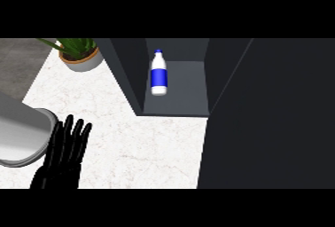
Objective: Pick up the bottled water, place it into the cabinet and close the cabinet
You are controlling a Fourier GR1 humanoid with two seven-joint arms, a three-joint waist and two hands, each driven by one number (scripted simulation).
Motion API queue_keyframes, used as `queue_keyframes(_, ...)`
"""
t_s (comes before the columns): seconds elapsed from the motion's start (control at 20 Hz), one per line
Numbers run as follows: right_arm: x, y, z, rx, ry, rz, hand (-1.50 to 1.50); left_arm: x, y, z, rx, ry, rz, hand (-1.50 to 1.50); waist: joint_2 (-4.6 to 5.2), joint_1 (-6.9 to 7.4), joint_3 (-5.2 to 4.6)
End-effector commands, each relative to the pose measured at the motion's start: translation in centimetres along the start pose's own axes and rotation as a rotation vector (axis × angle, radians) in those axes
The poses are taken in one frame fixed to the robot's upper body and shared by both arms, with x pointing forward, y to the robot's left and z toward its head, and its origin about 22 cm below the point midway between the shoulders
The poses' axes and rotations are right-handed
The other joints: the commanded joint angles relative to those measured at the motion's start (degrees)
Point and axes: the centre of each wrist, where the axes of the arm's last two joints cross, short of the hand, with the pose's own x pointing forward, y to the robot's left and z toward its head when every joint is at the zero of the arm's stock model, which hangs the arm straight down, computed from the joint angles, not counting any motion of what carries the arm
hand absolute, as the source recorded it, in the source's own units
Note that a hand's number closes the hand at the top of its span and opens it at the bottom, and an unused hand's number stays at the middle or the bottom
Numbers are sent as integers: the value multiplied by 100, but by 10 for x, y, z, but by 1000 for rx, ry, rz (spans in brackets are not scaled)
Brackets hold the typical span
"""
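Note:
The bottled water (159, 74), white with a blue label and blue cap, rests inside the open dark grey cabinet (185, 98), near its left wall, cap pointing away from me. The cabinet's door (274, 115) is a large dark panel that fills the right side of the view. My left hand (63, 153) is at the lower left over the counter, well short of the cabinet, open with straight fingers and holding nothing. My right hand does not show.
A potted green plant (79, 54) stands at the far left, next to the cabinet's left wall. The white marble counter (137, 146) stretches between my left hand and the cabinet. A grey object on the counter crosses the left edge.

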Motion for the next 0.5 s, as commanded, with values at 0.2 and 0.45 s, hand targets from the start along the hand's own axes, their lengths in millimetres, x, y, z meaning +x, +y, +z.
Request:
queue_keyframes(0.2, 38, 22, -31, 112, -120, 160, 150, 11, 23, 9, 21, -1, -8, -150, -5, 51, -22)
queue_keyframes(0.45, 32, 27, -57, 130, -113, 163, 150, 22, 36, 6, 15, -3, -1, -150, 1, 71, -25)
